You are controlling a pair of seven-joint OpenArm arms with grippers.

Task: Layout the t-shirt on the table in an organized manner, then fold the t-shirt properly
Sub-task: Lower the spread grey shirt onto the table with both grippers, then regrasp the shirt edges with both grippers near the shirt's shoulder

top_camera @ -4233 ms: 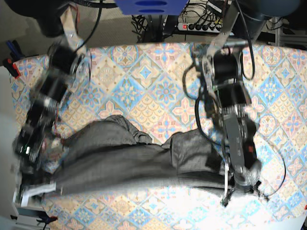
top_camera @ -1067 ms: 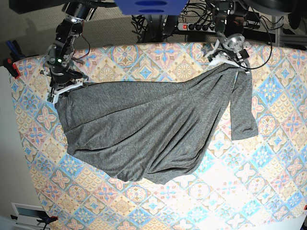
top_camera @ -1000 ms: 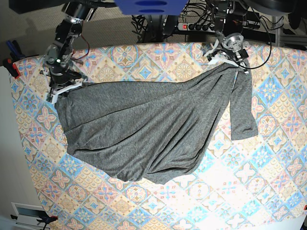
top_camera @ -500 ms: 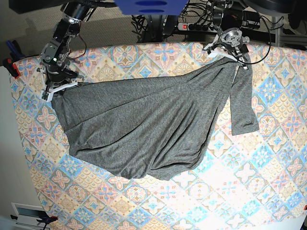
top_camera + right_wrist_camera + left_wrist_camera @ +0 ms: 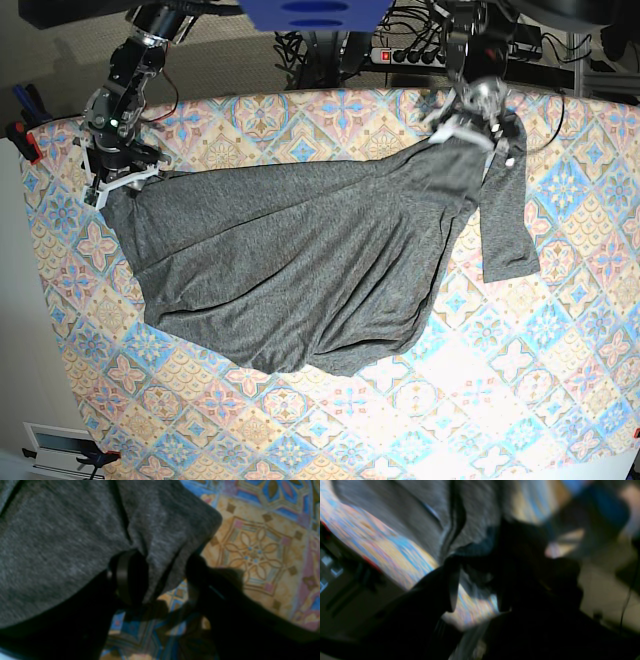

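Jaws apparently parted, t-shirt [image 5: 300, 260] between

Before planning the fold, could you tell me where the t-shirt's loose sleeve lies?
In the base view, the sleeve hangs down the t-shirt's right side, flat on the table, just below the left pincer.

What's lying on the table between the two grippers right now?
In the base view, the grey t-shirt spans the stretch from the right gripper to the left gripper, spread wrinkled over the patterned table.

Base overhead; wrist views close on t-shirt [image 5: 300, 260].
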